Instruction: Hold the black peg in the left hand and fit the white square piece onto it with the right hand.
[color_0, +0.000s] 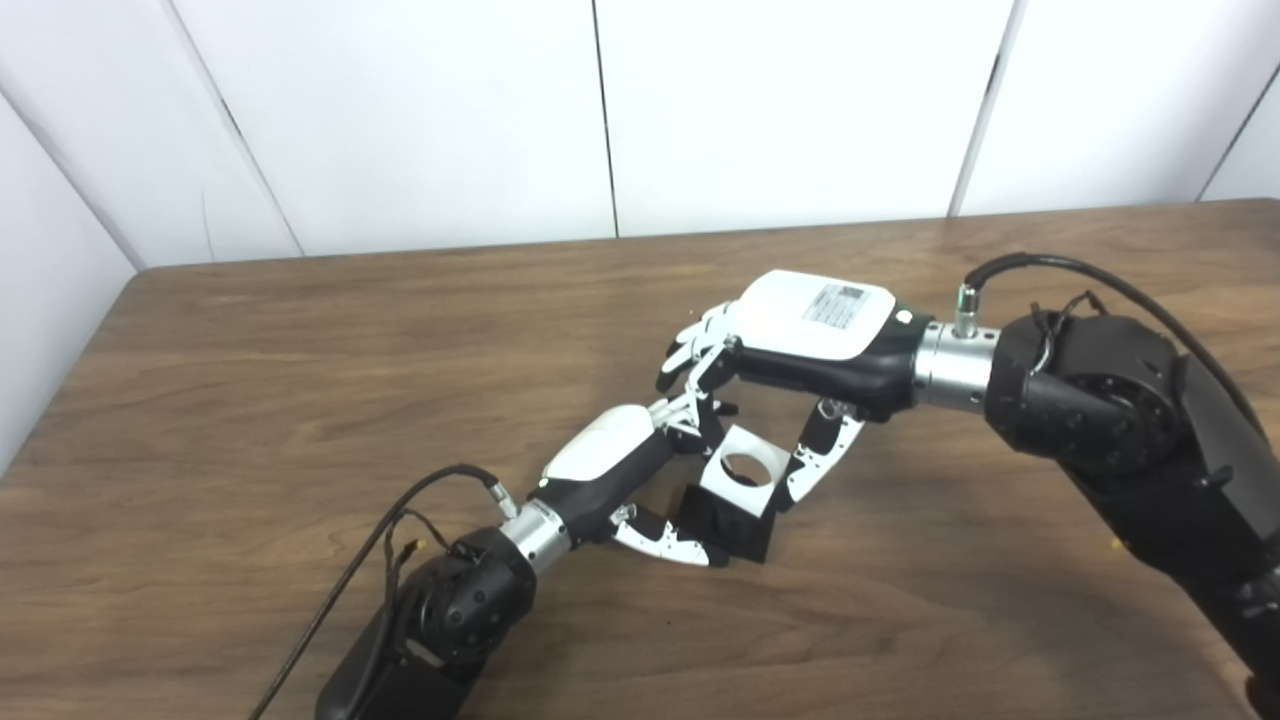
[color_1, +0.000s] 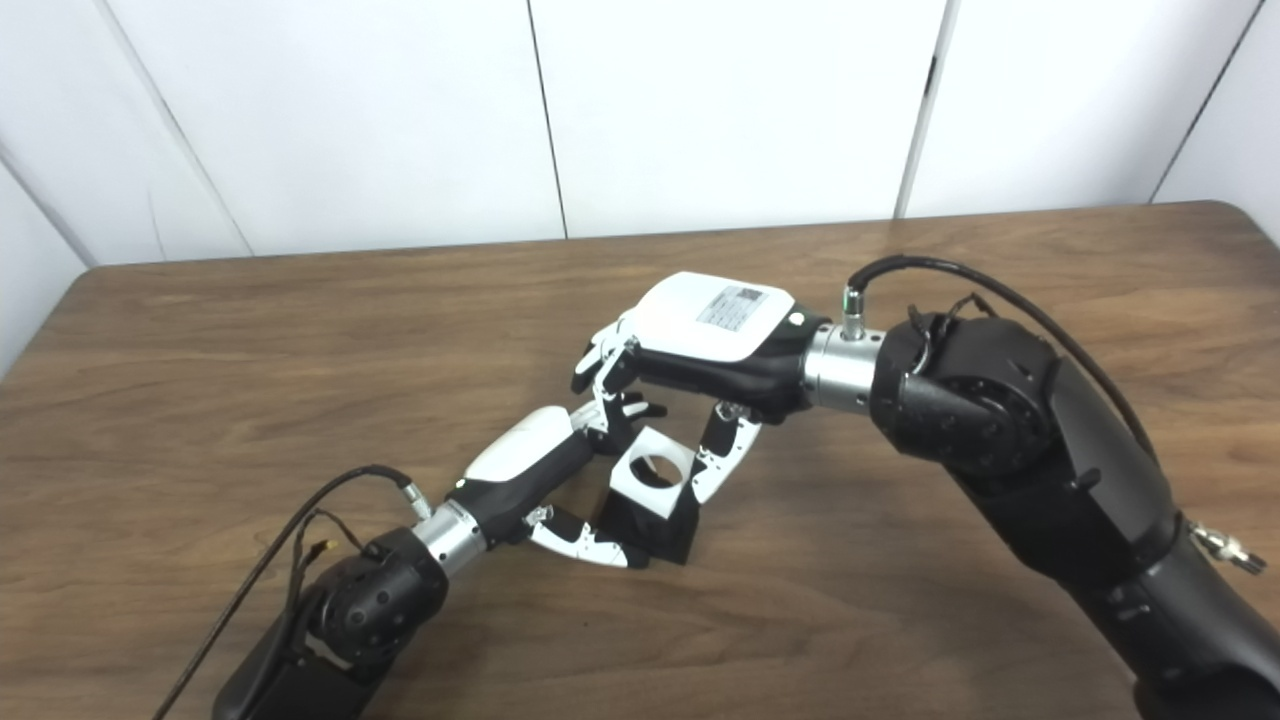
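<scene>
The black peg piece rests on the wooden table near its middle. Above it, not yet seated, is the white square piece with a round hole facing up. My left hand wraps the black piece, thumb along its near side and fingers behind. From the right, my right hand holds the white piece, thumb touching its right edge and fingers curled at its far left corner. The peg itself is not yet inside the white piece.
White wall panels stand behind the table's far edge. A black cable loops from the left forearm over the table. The bulky right forearm fills the right side.
</scene>
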